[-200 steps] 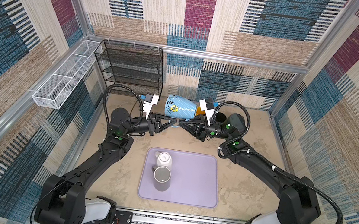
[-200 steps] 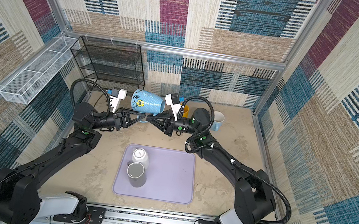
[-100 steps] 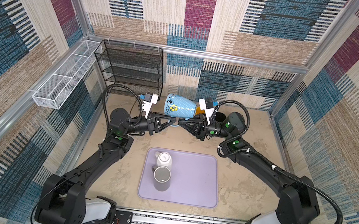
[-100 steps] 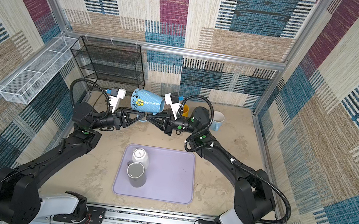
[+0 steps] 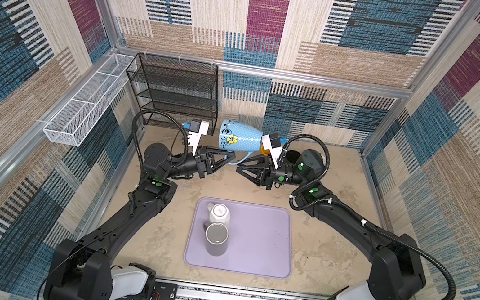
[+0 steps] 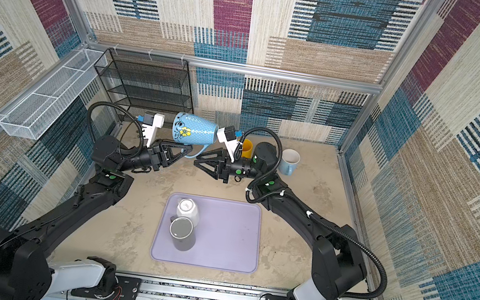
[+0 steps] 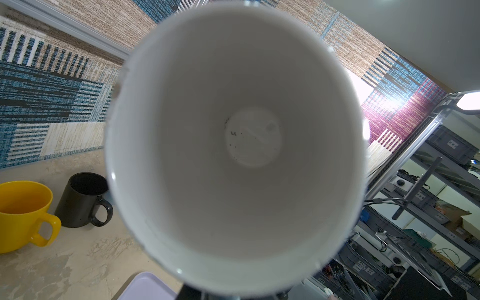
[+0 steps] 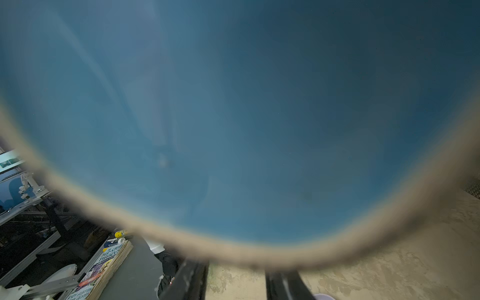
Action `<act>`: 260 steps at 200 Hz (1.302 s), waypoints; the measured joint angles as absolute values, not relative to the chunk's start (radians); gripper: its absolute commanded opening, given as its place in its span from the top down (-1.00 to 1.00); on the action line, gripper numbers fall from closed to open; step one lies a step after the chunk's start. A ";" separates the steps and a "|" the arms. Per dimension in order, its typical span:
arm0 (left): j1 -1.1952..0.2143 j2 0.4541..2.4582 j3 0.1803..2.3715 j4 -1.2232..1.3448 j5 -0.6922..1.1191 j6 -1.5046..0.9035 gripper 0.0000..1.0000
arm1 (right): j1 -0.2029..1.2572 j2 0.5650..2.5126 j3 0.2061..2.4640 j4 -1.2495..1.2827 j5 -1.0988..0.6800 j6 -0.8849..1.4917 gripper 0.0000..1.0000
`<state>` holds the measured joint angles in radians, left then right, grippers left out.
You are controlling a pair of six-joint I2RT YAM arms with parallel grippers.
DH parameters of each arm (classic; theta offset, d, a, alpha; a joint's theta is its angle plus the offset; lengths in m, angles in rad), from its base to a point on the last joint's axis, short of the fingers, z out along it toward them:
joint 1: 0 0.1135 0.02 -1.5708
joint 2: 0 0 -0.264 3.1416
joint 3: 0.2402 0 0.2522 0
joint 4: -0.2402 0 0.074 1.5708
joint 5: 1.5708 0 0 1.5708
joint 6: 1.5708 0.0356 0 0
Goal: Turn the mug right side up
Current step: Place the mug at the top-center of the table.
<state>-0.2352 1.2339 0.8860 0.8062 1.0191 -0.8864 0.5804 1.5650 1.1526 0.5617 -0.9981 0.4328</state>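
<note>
Mug [image 5: 239, 137] hangs on its side over the back of the table [image 5: 331, 243], just to the right of the black wire rack [image 5: 176, 91], with its mouth toward the left edge. It is blue with white dots, black scrolls and a yellow flower. In the left wrist view its white inside holds only a few dark specks at the bottom.

The left gripper [image 5: 231, 156] pinches the mug's handle. The right gripper [image 5: 239, 168] sits just beside the handle with its jaws a little apart and only bare table between them. The mug's blurred blue base fills most of the right wrist view.

Along the back edge, toward the right corner, three mugs stand upright: a yellow mug [image 7: 23, 215], a black mug [image 7: 83, 200] and a pale mug [image 6: 289, 162] with a white inside.

The lilac tray [image 5: 260, 242] lies near the front edge. A white mug [image 5: 218, 214] on it stands base up, touching a gray mug [image 5: 216, 238] that may also be inverted. The mark on the white base is too small to read.

Outside the cell, a book [image 8: 109, 262] shows the word "TREEHOUSE" on its cover.
</note>
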 measured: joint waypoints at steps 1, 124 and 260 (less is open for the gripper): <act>-0.236 1.234 0.886 0.805 1.019 -0.886 1.00 | 0.580 1.565 1.152 0.562 -0.998 0.432 0.21; -0.236 1.197 0.968 0.417 0.888 -0.700 1.00 | 0.502 1.457 1.049 0.496 -0.945 0.395 0.24; -0.258 1.332 1.155 -0.177 0.517 -0.493 1.00 | 0.445 1.404 0.958 0.497 -0.805 0.421 0.29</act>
